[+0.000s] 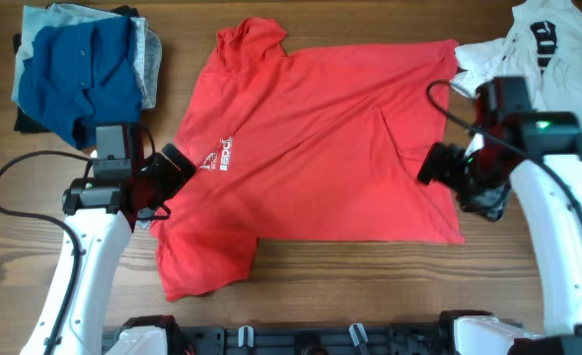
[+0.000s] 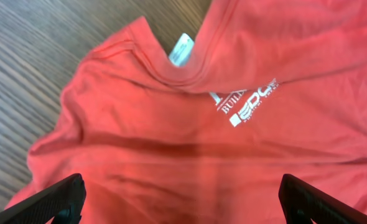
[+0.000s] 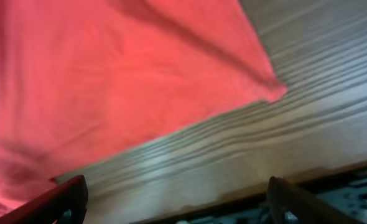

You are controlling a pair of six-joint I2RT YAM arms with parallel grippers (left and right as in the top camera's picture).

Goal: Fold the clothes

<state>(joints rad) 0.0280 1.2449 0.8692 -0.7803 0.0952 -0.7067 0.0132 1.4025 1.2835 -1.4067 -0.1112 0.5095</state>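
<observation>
My left fingers (image 2: pixel 53 202) are spread wide and grasp nothing; only red cloth lies between them. The left gripper (image 1: pixel 178 166) hangs low over the red T-shirt (image 1: pixel 321 148) at the neck end, just beside the white lettering (image 2: pixel 252 102). From my left wrist I see the neckline curving above that print, a small white label (image 2: pixel 182 50) inside it, and a soft crease running across the cloth below. Whether my tips touch the fabric I cannot tell.

My right fingers (image 3: pixel 59 202) are released too, wide apart and empty. The right gripper (image 1: pixel 437 163) sits over the shirt's hem edge. From my right wrist the red cloth fills the upper left, and one hem corner (image 3: pixel 274 93) points out onto the bare wooden table (image 3: pixel 246 155).

The shirt lies spread across the middle of the table, print up. Its neck is toward my left arm and its hem toward my right, with one sleeve pointing to the far edge and one to the near edge.

A white garment (image 1: pixel 557 59) with black marking lies crumpled at the far right, just beside the shirt's far hem corner. A pile of blue and grey clothes (image 1: pixel 79 74) sits at the far left, apart from the shirt.
</observation>
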